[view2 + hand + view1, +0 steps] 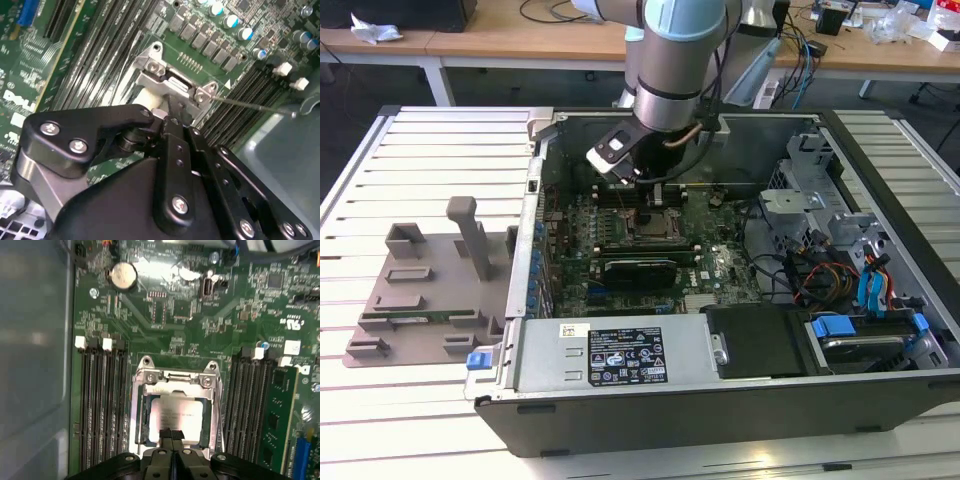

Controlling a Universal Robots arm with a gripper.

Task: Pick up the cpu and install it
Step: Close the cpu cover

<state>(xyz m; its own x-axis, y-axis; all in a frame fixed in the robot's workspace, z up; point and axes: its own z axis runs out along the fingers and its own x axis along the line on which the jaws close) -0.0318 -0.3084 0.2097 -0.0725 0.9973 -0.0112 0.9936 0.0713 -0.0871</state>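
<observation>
The cpu, a silver square chip, lies flat inside the metal socket frame on the green motherboard. My gripper is shut, its two fingertips pressed together over the chip's edge nearest the gripper body; nothing shows between them. In the second wrist view the black gripper points down at the socket frame, with a pale corner of the cpu beside the tips. In the exterior view the gripper hangs over the socket frame inside the open computer case.
Memory slots flank the socket on both sides. A grey plastic holder tray lies on the slatted table at the exterior view's left. Drive bays and cables take up the case's right part. A thin metal lever runs beside the socket.
</observation>
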